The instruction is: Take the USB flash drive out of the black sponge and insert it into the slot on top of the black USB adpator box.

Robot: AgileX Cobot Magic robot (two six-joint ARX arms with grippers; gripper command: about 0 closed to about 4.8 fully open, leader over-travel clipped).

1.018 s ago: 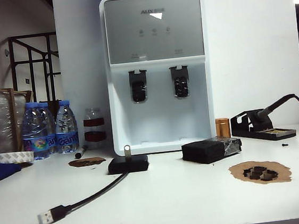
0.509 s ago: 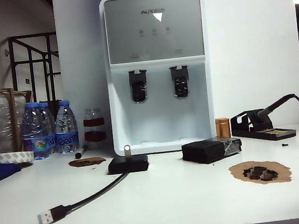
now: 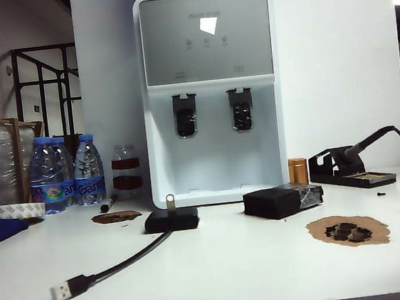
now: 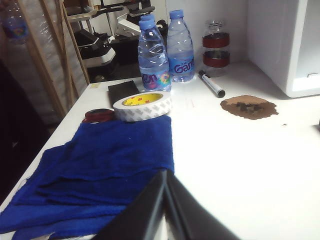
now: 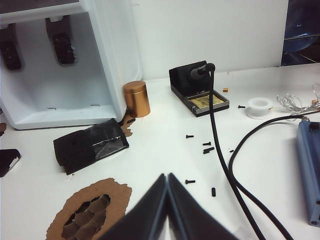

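Note:
The USB flash drive point(image 3: 169, 200), a tiny silver stick with a loop hole on top, stands upright out of the top of the black USB adpator box point(image 3: 171, 219). The slot itself is hidden under it. The black sponge point(image 3: 282, 200), part wrapped in clear tape, lies to the right of the box and also shows in the right wrist view point(image 5: 90, 145). Neither arm appears in the exterior view. My left gripper point(image 4: 165, 172) is shut and empty above a blue cloth point(image 4: 100, 165). My right gripper point(image 5: 167, 175) is shut and empty, well short of the sponge.
A white water dispenser point(image 3: 211, 98) stands behind the box. The box's black cable ends in a silver plug point(image 3: 63, 290). Water bottles point(image 3: 66, 171), a tape roll point(image 4: 142, 105), a soldering stand point(image 5: 197, 90), a copper can point(image 5: 136, 98), loose screws point(image 5: 206, 147) and foam scraps point(image 3: 348, 231) lie around.

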